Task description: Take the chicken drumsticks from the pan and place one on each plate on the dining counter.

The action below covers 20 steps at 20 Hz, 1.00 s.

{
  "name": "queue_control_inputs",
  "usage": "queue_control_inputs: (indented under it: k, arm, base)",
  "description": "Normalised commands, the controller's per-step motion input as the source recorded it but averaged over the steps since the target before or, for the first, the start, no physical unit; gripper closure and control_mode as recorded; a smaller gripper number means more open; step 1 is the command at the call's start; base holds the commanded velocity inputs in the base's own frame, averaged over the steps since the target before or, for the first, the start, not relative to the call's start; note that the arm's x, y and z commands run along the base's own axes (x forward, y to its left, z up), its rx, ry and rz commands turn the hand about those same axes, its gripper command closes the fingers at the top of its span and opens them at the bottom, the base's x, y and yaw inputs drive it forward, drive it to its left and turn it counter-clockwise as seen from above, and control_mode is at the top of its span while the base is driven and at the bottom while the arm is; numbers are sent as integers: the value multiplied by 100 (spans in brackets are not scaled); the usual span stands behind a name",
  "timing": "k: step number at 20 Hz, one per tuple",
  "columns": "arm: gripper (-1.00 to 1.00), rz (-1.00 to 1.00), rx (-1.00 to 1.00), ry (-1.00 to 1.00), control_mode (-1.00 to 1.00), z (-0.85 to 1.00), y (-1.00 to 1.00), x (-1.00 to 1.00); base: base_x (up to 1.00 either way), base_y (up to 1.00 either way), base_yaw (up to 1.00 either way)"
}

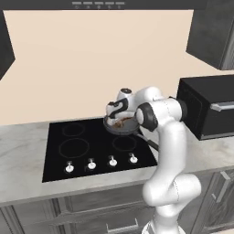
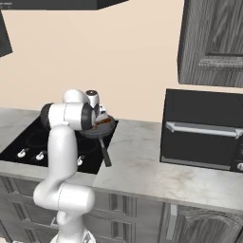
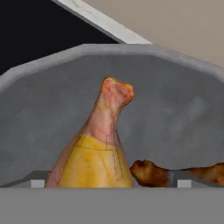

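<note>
Drumstick [image 3: 97, 148] lies in the pan [image 3: 183, 113], long axis running from its plump yellow end at the gripper [image 3: 107, 181] to its pinkish bone end toward the pan's far wall. A second, browner drumstick [image 3: 151, 172] lies crosswise just beside it. Gripper jaws stand wide, straddling the plump end, gripping nothing.

Matt grey metal pan [image 3: 175, 105]; glossy golden drumstick [image 3: 98, 148]; glossy black glass cooktop [image 1: 82, 146]; smooth marbled stone desk [image 2: 156, 175].
</note>
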Motion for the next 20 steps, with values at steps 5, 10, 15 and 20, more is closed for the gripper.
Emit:
queue_control_inputs:
  k: [5,10,15,20]
  arm:
    - [100,0,0,19,-100,-79,15,-5]
    - [100,-6,5,8,-100,-29,0,-95]
    - [100,0,0,-42,-100,96,0,-86]
    - [100,0,0,-41,-100,100,-1,-93]
  base:
    - [0,0,0]
    - [0,0,0]
    - [0,0,0]
    - [0,0,0]
